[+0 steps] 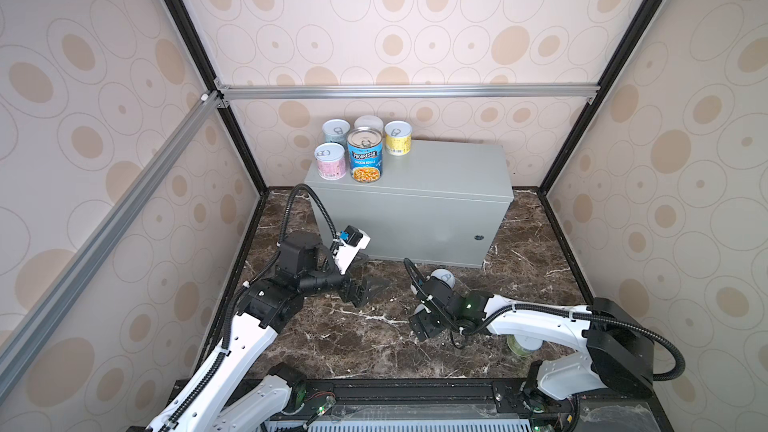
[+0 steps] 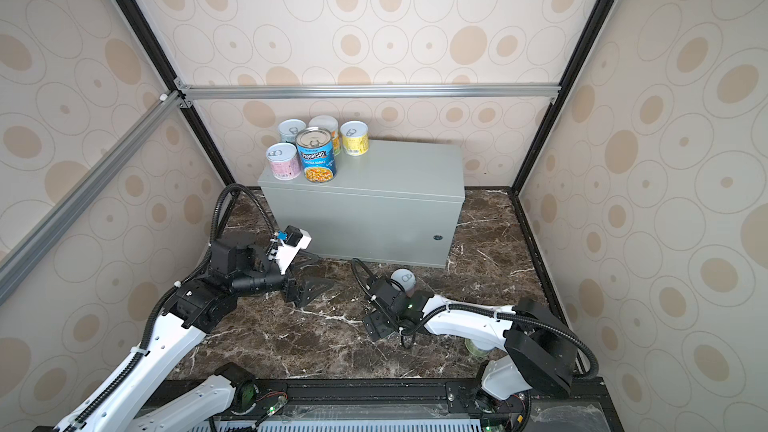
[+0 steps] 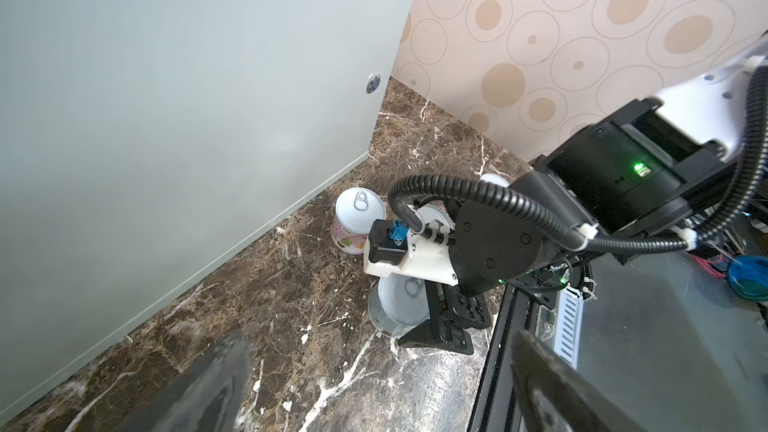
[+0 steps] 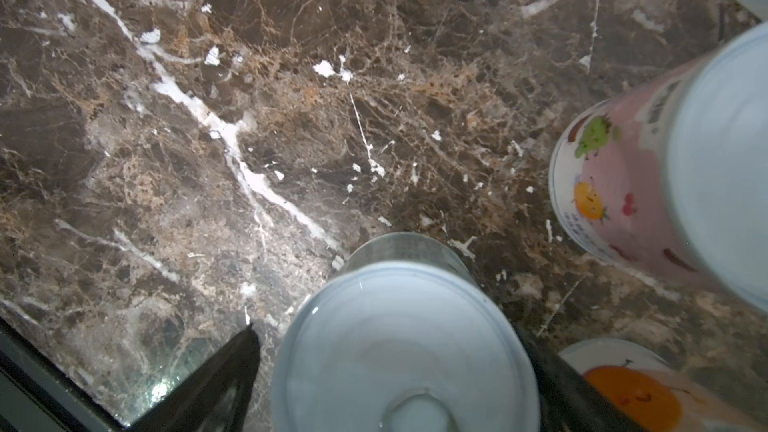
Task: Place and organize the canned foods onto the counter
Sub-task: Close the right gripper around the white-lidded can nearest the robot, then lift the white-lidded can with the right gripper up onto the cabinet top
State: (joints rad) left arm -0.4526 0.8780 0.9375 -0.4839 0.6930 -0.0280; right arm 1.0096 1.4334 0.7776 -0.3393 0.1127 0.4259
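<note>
In a top view, five cans [image 1: 398, 137], one a blue Progresso soup can [image 1: 365, 155], stood on the grey counter [image 1: 449, 168], well beyond the right gripper [image 1: 426, 326]. The left wrist view showed the left gripper [image 3: 378, 367] wide, empty. In the right wrist view, parted jaws straddled an upright white-lidded grey can [image 4: 405, 326]; closing centred should spare the pink can [image 4: 615, 184] just beside.
</note>
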